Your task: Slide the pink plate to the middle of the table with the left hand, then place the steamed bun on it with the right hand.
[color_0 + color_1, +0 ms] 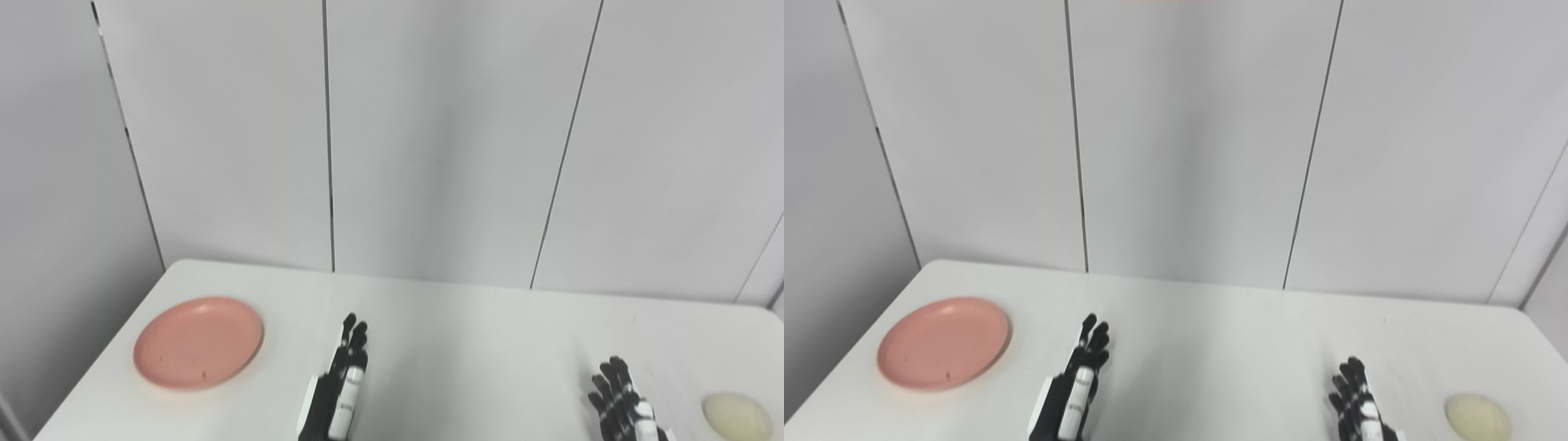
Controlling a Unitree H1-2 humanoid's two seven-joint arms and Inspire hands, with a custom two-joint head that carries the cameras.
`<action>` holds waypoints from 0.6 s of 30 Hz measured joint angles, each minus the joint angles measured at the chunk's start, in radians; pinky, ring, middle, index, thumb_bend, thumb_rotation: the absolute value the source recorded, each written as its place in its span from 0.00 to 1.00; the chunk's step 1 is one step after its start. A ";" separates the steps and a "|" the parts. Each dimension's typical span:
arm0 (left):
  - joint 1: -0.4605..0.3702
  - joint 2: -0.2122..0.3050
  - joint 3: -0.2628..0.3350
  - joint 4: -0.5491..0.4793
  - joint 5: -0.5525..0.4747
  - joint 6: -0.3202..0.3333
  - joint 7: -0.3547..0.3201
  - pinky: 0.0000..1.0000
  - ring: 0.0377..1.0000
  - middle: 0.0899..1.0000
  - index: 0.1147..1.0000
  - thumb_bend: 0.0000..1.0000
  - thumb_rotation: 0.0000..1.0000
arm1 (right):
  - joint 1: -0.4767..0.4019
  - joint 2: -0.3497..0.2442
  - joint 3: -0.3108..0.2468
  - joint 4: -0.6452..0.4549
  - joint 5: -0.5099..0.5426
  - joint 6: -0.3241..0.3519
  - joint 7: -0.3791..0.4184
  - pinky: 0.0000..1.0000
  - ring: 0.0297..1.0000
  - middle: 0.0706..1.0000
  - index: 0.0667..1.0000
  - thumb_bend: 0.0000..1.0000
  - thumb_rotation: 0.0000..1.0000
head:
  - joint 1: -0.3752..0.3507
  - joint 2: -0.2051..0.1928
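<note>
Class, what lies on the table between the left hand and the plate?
Nothing: only bare table separates the left hand from the plate, in both eye views.

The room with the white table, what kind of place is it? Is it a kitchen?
Probably a robot test room, not a kitchen. Plain grey wall panels stand behind a white table that holds only a pink plate and a steamed bun.

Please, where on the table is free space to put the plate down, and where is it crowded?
The widest bare patch lies between the left hand and the right hand, reaching back to the table's far edge. A narrower strip separates the pink plate from the left hand. The right end is tighter: the steamed bun sits close beside the right hand.
</note>
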 measured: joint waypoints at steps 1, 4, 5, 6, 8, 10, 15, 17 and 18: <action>0.002 0.000 0.000 -0.004 0.000 0.010 0.000 1.00 1.00 0.98 1.00 0.65 0.90 | 0.000 0.000 -0.001 0.000 0.002 0.002 0.000 1.00 1.00 1.00 1.00 0.78 0.95 | 0.000 0.000; 0.002 -0.001 0.000 -0.007 0.000 0.031 0.001 1.00 1.00 0.98 1.00 0.67 0.90 | -0.001 0.000 -0.003 -0.002 0.010 0.006 -0.001 1.00 1.00 1.00 1.00 0.78 0.95 | -0.005 0.014; 0.002 -0.001 0.000 -0.008 0.000 0.035 0.002 1.00 0.99 0.98 1.00 0.67 0.90 | -0.001 -0.001 -0.004 -0.003 0.010 0.008 -0.001 1.00 1.00 1.00 1.00 0.78 0.95 | -0.005 0.012; 0.002 -0.001 0.001 -0.008 0.000 0.040 0.002 1.00 0.99 0.98 1.00 0.66 0.90 | -0.001 -0.001 -0.004 -0.003 0.010 0.011 -0.001 1.00 1.00 1.00 1.00 0.78 0.95 | -0.005 0.012; 0.002 -0.001 0.001 -0.007 0.000 0.044 0.002 1.00 1.00 0.98 1.00 0.66 0.89 | -0.002 -0.002 -0.003 -0.002 0.010 0.014 -0.001 1.00 1.00 1.00 1.00 0.77 0.95 | -0.002 0.005; 0.001 -0.001 0.001 -0.006 0.000 0.044 0.002 1.00 0.99 0.98 1.00 0.66 0.89 | -0.005 -0.002 -0.003 0.000 0.010 0.015 0.000 1.00 1.00 1.00 1.00 0.77 0.95 | -0.002 0.003; 0.000 -0.001 0.001 -0.003 0.000 0.044 0.002 1.00 0.99 0.97 1.00 0.65 0.90 | -0.011 -0.003 -0.003 0.008 0.010 0.015 0.000 1.00 1.00 1.00 1.00 0.78 0.94 | -0.002 -0.002; 0.000 -0.001 0.002 -0.002 0.000 0.044 0.002 1.00 0.99 0.97 1.00 0.65 0.90 | -0.012 -0.003 -0.003 0.009 0.010 0.014 0.000 1.00 1.00 1.00 1.00 0.77 0.94 | -0.002 -0.006; 0.000 -0.001 0.002 -0.002 0.000 0.043 0.002 1.00 0.99 0.97 1.00 0.65 0.91 | -0.013 -0.003 -0.003 0.010 0.010 0.014 -0.001 1.00 1.00 1.00 1.00 0.77 0.94 | -0.002 -0.009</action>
